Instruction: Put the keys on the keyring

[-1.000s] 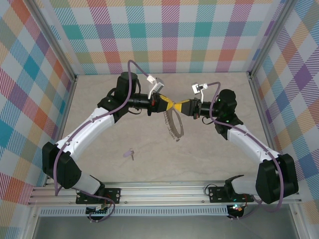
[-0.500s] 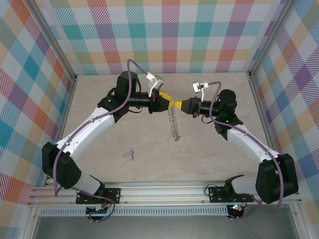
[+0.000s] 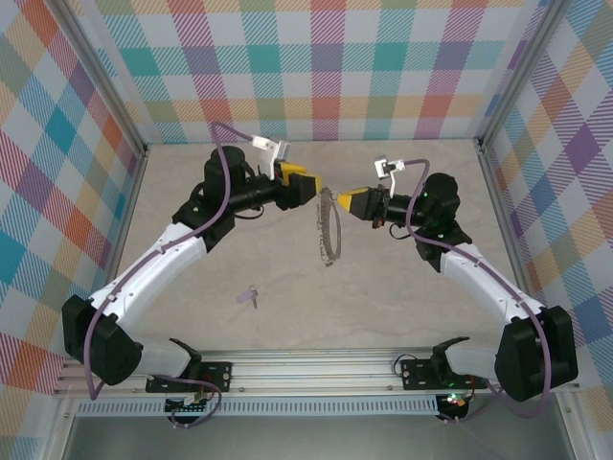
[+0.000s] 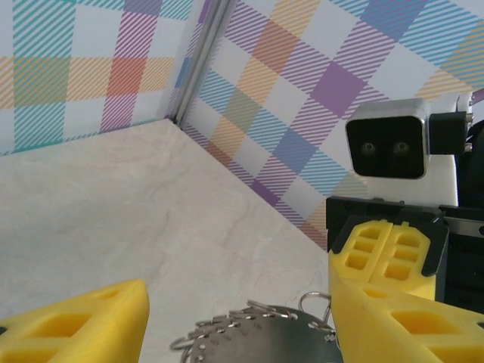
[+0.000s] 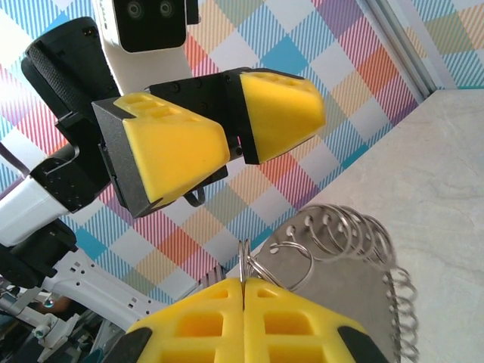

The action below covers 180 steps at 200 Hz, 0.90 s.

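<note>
From where I stand, the two white arms reach in toward each other over the middle of the pale marbled table (image 3: pixel 402 287), with bright checked walls (image 3: pixel 326 67) on three sides.

The right gripper (image 3: pixel 343 200) has its yellow fingers (image 5: pixel 295 325) pressed flat together, pinching a thin wire loop at the top of the silvery-grey metal keyring (image 3: pixel 338 235). The keyring is a flexible loop with a knobbly edge of small linked rings. It hangs down from that pinch above the table, about at the centre of the workspace, and from overhead it looks narrow, almost edge-on. In the right wrist view the small rings fan out along its rim just past the fingertips.

The left gripper (image 3: pixel 306 187) faces it from the other side, close by but not touching the keyring. Its two yellow fingers (image 4: pixel 83 318) are spread well apart with nothing between them. In the left wrist view the top of the keyring sits low in the gap between them, and the closed right gripper is off to the right.

The tiny key with the pale lilac-purple head (image 3: pixel 251 296) lies flat on the table, well apart from both grippers. It is nearer the arm bases and on the left arm's side. I cannot make out its shaft in detail.
</note>
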{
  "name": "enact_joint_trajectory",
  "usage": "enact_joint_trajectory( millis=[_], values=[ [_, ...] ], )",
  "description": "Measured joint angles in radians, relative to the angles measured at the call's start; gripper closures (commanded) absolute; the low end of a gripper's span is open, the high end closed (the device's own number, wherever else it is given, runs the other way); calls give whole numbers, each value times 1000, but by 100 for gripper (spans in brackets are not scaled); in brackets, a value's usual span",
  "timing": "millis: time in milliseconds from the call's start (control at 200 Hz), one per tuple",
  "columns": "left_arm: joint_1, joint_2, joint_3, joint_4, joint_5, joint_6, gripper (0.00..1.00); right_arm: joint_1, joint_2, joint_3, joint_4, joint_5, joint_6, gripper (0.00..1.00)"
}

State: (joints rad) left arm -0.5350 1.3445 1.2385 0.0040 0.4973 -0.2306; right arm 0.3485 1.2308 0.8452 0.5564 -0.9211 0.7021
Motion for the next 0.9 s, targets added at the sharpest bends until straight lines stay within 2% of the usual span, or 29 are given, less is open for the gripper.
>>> enact_joint_trajectory(
  millis=[210, 490, 900],
  values=[
    [0, -11, -80, 81, 63, -96, 43, 0, -10, 0, 1, -6, -3, 100],
    [-16, -64, -213, 289, 142, -252, 52, 0, -12, 0, 8, 16, 28, 100],
    [-77, -87, -241, 422, 141, -305, 63, 0, -1, 0, 65, 56, 143, 100]
  ],
)
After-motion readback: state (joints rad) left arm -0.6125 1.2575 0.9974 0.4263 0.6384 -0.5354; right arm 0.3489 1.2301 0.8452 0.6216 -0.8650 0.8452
